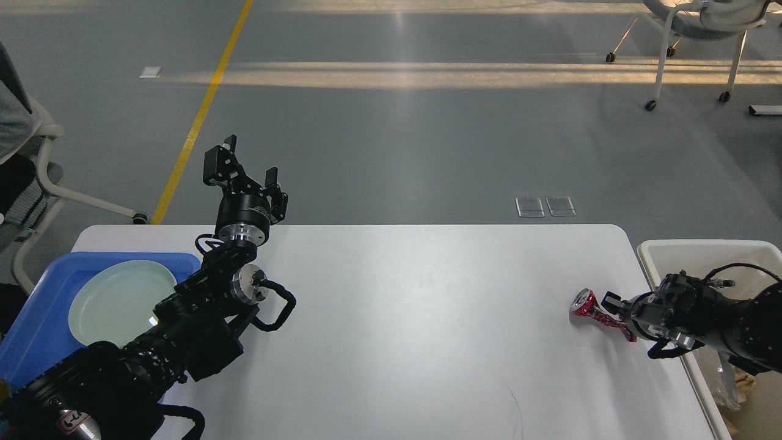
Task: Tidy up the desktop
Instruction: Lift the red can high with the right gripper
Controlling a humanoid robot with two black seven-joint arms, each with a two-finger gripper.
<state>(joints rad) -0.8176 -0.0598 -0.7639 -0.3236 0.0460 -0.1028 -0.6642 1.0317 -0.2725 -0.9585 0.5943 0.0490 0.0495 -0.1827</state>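
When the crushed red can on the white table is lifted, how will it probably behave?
The crushed red can is pinched thin at its middle, so it is probably light and may bend further. Its round end could roll on the smooth desktop. The right end effector is at its narrow part.

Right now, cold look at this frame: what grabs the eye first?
The crushed red can near the right edge of the white desktop, with the right tool closed on its near end. Next, the left tool, raised with its fingers spread past the far edge, holding nothing. Then the blue tray at the left edge holding a pale plate, and the off-white bin beside the table's right end.
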